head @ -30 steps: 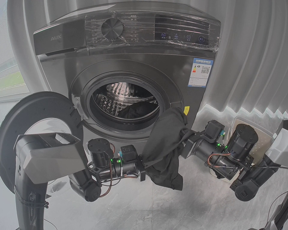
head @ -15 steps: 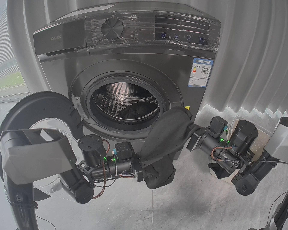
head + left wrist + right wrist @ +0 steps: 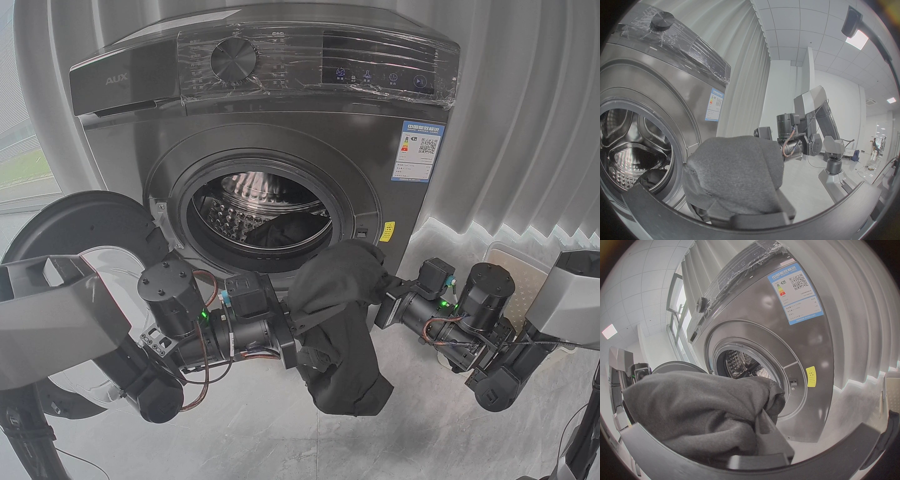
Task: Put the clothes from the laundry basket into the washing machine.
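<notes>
Clamped from opposite sides on a dark garment (image 3: 340, 290): left end effector (image 3: 310, 326) and right end effector (image 3: 379, 292), each pinching a fold, probably to keep the bulky cloth gathered instead of trailing. Bunched on top between the two, with a long tail hanging toward the floor (image 3: 406, 437). Held just in front of and below the washing machine (image 3: 262, 134) opening, not yet inside. Door (image 3: 81, 225) swung wide to the left, leaving the way free. Another dark piece (image 3: 284, 231) already lying in the drum (image 3: 250, 194). Laundry basket (image 3: 528, 275) off to the right, by the curtain (image 3: 531, 125).
</notes>
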`<state>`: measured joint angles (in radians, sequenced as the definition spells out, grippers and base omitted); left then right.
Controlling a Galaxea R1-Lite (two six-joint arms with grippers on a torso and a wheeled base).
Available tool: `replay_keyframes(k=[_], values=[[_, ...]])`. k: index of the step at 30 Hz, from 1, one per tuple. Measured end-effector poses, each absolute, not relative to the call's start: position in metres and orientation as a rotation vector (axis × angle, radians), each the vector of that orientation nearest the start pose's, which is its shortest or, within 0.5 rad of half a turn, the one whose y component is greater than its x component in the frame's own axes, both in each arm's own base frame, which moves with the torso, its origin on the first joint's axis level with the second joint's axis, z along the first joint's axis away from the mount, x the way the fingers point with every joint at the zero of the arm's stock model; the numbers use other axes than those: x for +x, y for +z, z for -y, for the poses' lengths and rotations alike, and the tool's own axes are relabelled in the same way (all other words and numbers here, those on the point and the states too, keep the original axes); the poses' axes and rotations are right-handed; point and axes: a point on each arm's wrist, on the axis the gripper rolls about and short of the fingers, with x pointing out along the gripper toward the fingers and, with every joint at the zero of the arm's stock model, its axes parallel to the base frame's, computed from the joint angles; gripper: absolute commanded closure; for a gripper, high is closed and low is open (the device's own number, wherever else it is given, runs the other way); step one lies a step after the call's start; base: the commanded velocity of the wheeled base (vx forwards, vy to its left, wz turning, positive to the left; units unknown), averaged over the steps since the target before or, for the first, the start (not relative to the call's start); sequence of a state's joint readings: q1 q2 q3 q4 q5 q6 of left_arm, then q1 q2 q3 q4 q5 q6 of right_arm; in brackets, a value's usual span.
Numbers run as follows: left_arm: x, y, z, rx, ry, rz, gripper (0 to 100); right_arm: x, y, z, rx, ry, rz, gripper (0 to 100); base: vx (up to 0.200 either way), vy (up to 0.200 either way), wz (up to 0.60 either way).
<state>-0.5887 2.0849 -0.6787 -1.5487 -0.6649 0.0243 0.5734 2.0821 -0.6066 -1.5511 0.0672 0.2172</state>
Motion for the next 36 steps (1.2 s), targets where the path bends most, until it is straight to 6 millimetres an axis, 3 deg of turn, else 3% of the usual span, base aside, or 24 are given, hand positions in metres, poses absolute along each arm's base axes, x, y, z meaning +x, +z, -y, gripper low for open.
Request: replay_keyframes(k=[14,15,24,32,36], values=[[0.287,0.129,0.204,0.017,-1.207,0.219,100,0.278,0.089,-0.187,0.213,0.659,-0.056,100,0.000,0.000,0.00],[0.287,0.129,0.204,0.016,-1.205,0.221,100,0.277,0.089,-0.187,0.212,0.660,-0.059,0,0.000,0.000,0.00],[0.289,0.131,0.204,0.010,-1.186,0.225,100,0.270,0.082,-0.181,0.200,0.649,-0.102,0,0.000,0.000,0.00],[0.291,0.132,0.204,-0.030,-1.121,0.207,100,0.274,0.074,-0.133,0.165,0.526,-0.151,0,0.000,0.000,0.00],[0.293,0.134,0.205,-0.054,-1.075,0.208,100,0.268,0.072,-0.126,0.132,0.544,-0.169,0,0.000,0.000,0.00]])
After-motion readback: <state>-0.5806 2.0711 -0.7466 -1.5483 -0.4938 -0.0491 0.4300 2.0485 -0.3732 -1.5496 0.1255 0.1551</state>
